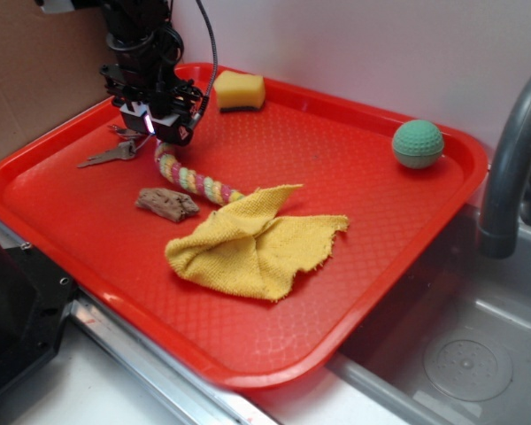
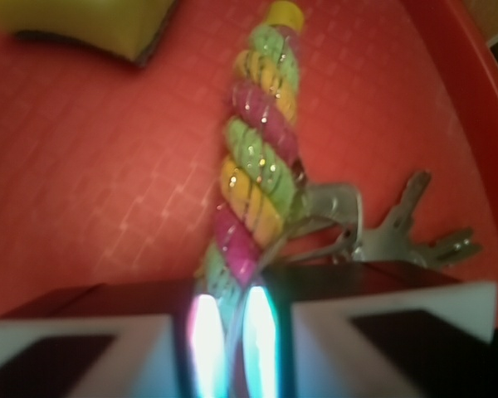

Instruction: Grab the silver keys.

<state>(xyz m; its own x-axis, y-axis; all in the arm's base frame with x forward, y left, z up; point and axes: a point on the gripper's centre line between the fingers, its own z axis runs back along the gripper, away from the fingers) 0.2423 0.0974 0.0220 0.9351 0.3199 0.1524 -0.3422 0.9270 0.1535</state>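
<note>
The silver keys (image 1: 113,154) lie on the red tray (image 1: 354,204) at its back left, just left of the multicoloured braided rope (image 1: 190,180). My gripper (image 1: 159,133) is low over the rope's end, right beside the keys. In the wrist view the keys (image 2: 382,236) fan out to the right of the rope (image 2: 257,166). Their thin wire ring runs down between the pads. My gripper (image 2: 232,307) has its jaws nearly together on that wire, and the rope's end is pressed against the gap.
A yellow sponge (image 1: 239,90) sits at the tray's back edge, also in the wrist view (image 2: 83,25). A green ball (image 1: 417,143) is at the back right. A yellow cloth (image 1: 252,243) and a brown wood piece (image 1: 166,204) lie mid-tray. A grey faucet (image 1: 504,159) and sink (image 1: 460,354) stand at the right.
</note>
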